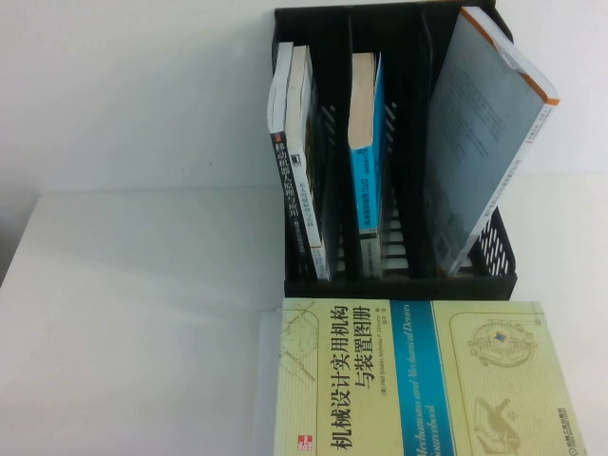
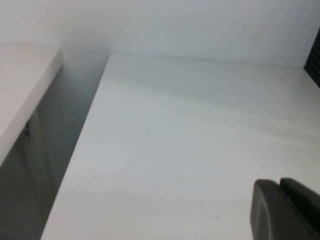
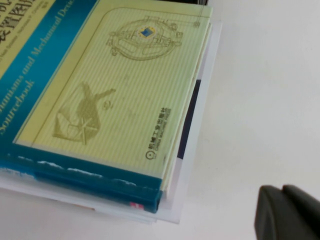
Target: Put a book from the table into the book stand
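The black three-compartment book stand (image 1: 399, 285) stands at the far middle of the white table (image 1: 142, 313). A large pale grey-white book (image 1: 480, 133) with an orange edge leans in its right compartment. No collage cover shows in any view. A wider white book (image 3: 180, 200) lies at the bottom of the stack in front of the stand, its cover hidden; its edge also shows in the high view (image 1: 271, 380). My left gripper (image 2: 280, 182) is shut and empty over bare table. My right gripper (image 3: 282, 189) is shut and empty beside the stack's corner. Neither shows in the high view.
A pale yellow-green book with a blue stripe (image 1: 418, 380) tops the stack and also shows in the right wrist view (image 3: 115, 85). A dark-spined book (image 1: 288, 190) and a white-spined one fill the stand's left compartment and a blue book (image 1: 366, 161) the middle one. The table's left edge (image 2: 82, 150) drops off.
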`<state>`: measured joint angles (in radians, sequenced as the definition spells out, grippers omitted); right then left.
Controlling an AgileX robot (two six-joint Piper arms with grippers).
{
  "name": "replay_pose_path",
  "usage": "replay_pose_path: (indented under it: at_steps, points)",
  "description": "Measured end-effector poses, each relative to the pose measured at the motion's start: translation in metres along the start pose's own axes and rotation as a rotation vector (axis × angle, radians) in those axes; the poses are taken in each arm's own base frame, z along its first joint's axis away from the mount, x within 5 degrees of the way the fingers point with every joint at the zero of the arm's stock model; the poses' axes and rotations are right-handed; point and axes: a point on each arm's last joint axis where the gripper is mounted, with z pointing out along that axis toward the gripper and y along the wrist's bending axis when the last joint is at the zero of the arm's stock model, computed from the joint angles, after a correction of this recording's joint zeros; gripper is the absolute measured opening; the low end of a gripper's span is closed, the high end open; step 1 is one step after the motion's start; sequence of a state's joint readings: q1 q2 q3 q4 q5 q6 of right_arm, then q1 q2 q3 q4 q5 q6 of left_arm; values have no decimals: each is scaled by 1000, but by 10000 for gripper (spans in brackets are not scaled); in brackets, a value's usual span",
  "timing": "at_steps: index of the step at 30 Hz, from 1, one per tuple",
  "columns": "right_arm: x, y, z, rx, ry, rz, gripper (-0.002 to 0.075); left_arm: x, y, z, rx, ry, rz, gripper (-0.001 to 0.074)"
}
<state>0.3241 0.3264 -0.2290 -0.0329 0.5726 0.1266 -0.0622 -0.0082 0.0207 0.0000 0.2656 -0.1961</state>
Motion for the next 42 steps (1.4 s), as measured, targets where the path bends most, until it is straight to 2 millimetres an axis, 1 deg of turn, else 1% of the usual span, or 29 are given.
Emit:
replay_pose_path:
  at_steps: [4, 15, 32, 35, 39, 42]
  points:
    - [0, 0, 0, 0, 0, 0, -1, 4, -1, 0, 29, 48, 16, -1]
    - [0, 0, 0, -1, 0, 1, -1, 5, -9, -1, 164, 69, 86, -2]
    - [0, 0, 0, -1, 0, 1, -1, 6, -9, -1, 168, 77, 92, -2]
    - [3, -1, 1, 8, 3, -9, -1, 6, -9, -1, 167, 77, 93, -2]
    - [10, -9, 1, 83, -59, 38, -1, 6, -9, -1, 167, 77, 94, -2]
    - [16, -14, -2, 147, -160, 84, -1, 5, -9, -1, 167, 75, 94, -2]
